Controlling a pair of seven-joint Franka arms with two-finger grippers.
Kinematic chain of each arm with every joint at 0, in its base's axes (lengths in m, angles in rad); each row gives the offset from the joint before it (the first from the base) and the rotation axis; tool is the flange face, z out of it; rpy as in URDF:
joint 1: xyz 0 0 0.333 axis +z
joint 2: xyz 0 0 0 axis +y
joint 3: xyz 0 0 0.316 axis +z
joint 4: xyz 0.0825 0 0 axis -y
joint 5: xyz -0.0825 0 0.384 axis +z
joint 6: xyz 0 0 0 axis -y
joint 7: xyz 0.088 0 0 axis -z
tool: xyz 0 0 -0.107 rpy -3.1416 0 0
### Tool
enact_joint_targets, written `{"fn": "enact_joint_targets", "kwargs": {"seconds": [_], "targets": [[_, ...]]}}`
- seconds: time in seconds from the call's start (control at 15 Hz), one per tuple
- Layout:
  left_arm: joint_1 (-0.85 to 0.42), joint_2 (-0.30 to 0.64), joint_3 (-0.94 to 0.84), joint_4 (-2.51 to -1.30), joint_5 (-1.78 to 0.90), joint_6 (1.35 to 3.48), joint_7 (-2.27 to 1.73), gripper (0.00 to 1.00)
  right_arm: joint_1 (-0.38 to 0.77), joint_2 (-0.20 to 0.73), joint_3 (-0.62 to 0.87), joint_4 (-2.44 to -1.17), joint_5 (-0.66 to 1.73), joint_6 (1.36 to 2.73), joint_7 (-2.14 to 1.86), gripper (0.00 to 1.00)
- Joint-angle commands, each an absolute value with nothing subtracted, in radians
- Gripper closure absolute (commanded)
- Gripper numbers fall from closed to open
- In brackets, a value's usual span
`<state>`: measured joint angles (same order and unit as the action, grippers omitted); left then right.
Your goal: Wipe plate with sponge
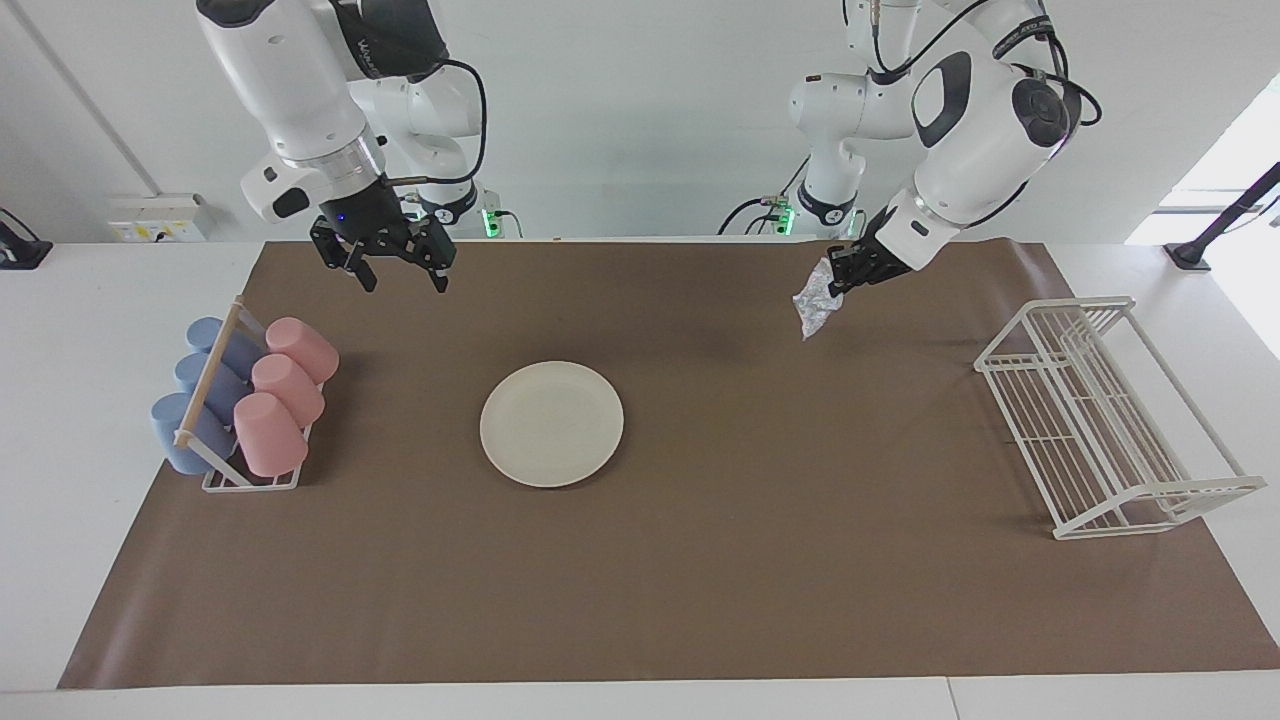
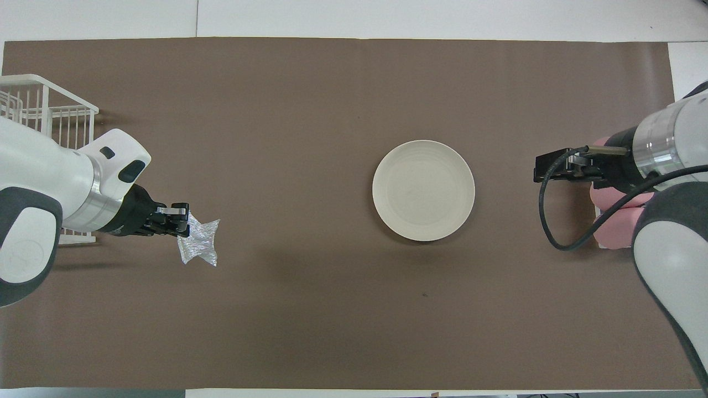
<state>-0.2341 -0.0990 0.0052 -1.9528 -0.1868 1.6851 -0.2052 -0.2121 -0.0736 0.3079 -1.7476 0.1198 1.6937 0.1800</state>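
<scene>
Seeing the left claw (image 1: 838, 279) up in the air over the brown paper mat (image 1: 700, 560) toward the left arm's end of the worktop (image 1: 60, 330), pinched shut on the small silvery, glittery mesh scrubber sponge (image 1: 815, 303). From the overhead view the sponge (image 2: 199, 242) sticks out of the left claw (image 2: 180, 220), crumpled and flared past the fingertips; in the facing view it hangs below the claw, clear of the mat. I read the right claw (image 1: 400, 271) as open, fingers spread, nothing between them, hovering over the mat near the cup holder at the right arm's end; overhead shows the right claw (image 2: 547, 167) beside the pink cups, which the arm partly hides. Round, flat cream-white plate (image 1: 552, 423) lies flat on the mat about mid-worktop, somewhat toward the right arm's end, well apart from both claws and from the sponge; its face shows plain and bare in the overhead view (image 2: 423, 189). Small white wire holder with a wooden bar (image 1: 232, 400) sits on the mat's edge at the right arm's end, carrying three pink tumblers (image 1: 285, 392) and three blue tumblers (image 1: 200, 395) lying on their sides. White wire dish rack (image 1: 1105, 415) stands on the mat at the left arm's end, nothing in it that I can see. Neither claw is touching the plate.
</scene>
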Motion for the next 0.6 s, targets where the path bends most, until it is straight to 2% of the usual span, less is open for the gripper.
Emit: {"fn": "enact_joint_targets", "kwargs": {"seconds": [0.0, 0.13, 0.33, 0.53], "targets": [[-0.235, -0.028, -0.002, -1.832, -0.013, 1.576, -0.221, 1.0, -0.218, -0.068, 0.283, -1.73, 0.101, 1.66, 0.063, 0.0], [-0.241, 0.004, -0.005, -1.778, 0.131, 1.516, -0.219, 1.0, -0.141, -0.055, 0.198, -1.698, 0.034, 1.644, 0.052, 0.0], [-0.244, 0.04, -0.009, -1.727, 0.322, 1.471, -0.219, 1.0, -0.086, -0.028, 0.175, -1.644, 0.015, 1.593, 0.045, 0.0], [-0.255, 0.086, -0.009, -1.648, 0.495, 1.422, -0.216, 1.0, 0.04, -0.038, 0.01, -1.658, 0.008, 1.569, 0.014, 0.0]]}}
